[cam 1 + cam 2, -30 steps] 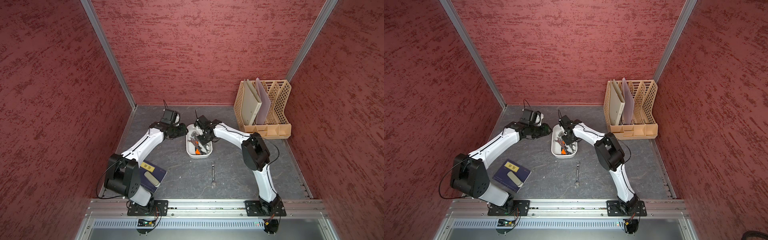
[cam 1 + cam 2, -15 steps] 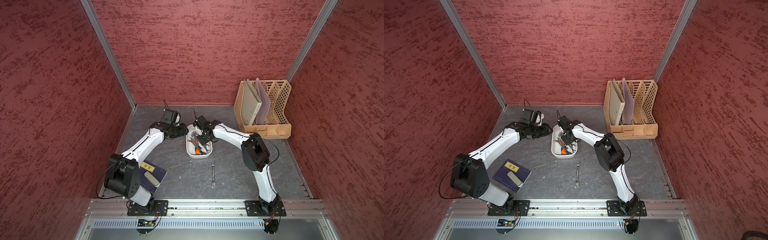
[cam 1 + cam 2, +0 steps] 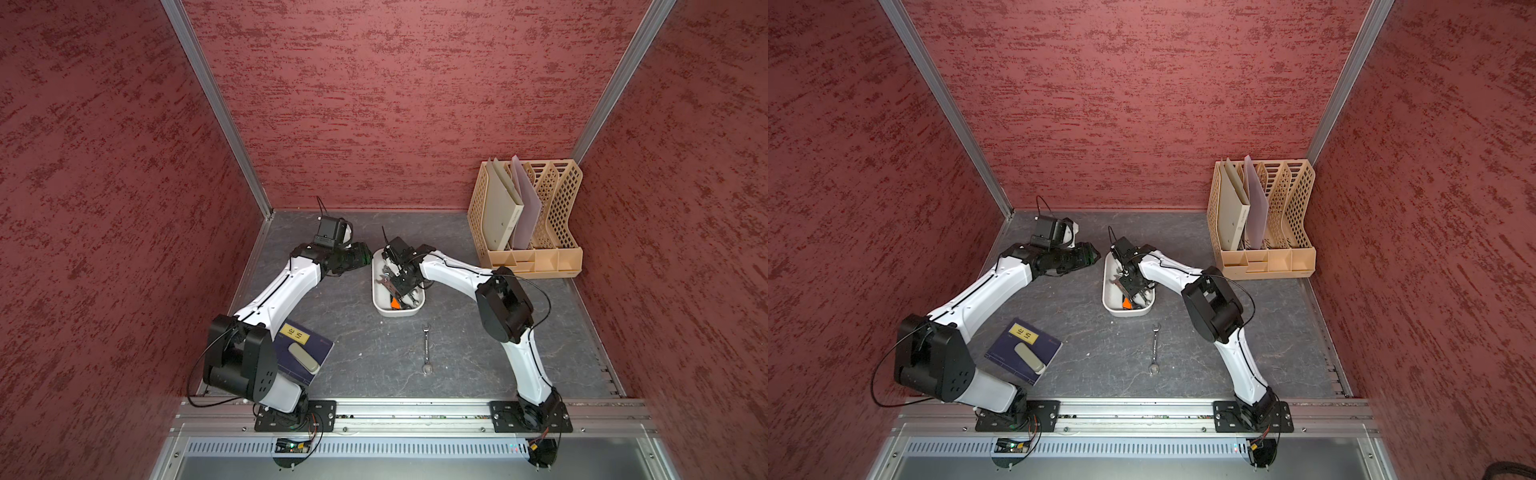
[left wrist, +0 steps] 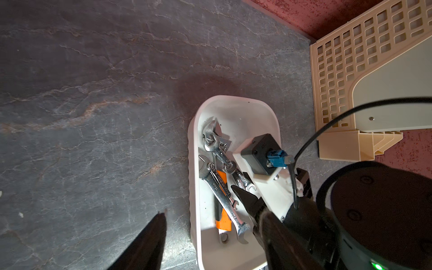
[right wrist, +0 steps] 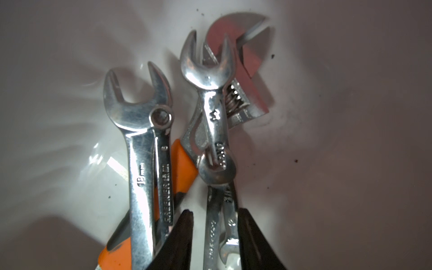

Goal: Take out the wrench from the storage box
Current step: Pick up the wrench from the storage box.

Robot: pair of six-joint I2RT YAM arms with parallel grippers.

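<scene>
1. Widest thing in view: the dark grey stone-look worktop [image 3: 365,361], with a tall beige lattice plastic file rack [image 3: 561,195] standing in the far corner on my right, well apart from the action.
2. Next, the shallow white plastic storage box [image 3: 397,311] with rounded corners sits mid-worktop between my two arms, its long side running away from my base.
3. My right pincer [image 5: 215,211] is down inside that box, fingers parted and nothing clamped yet.
4. My left pincer [image 4: 212,212] hangs just beside the box, spread wide and empty. One finger is over bare worktop, the other is towards the box.
5. Inside the box is a heap of steel tools, all lying roughly along its length. There's a broad silver open-end spanner [image 5: 140,163] and an orange-handled adjustable spanner [image 5: 250,77] underneath.
6. Here's my pick: the slim silver steel wrench [image 5: 214,224]. It lies right between my right fingers [image 5: 182,238], with its shaft running straight ahead of the pincer and my jaws set across it. The right arm is clearly the nearer one, so I reckon this is its squeeze and lift.
7. Watch out: a smaller silver spanner [image 5: 230,236] lies touching the wrench's side, and I might pinch both.
8. A thin silver spanner [image 3: 427,349] lies out on the worktop, near the box but apart.
</scene>
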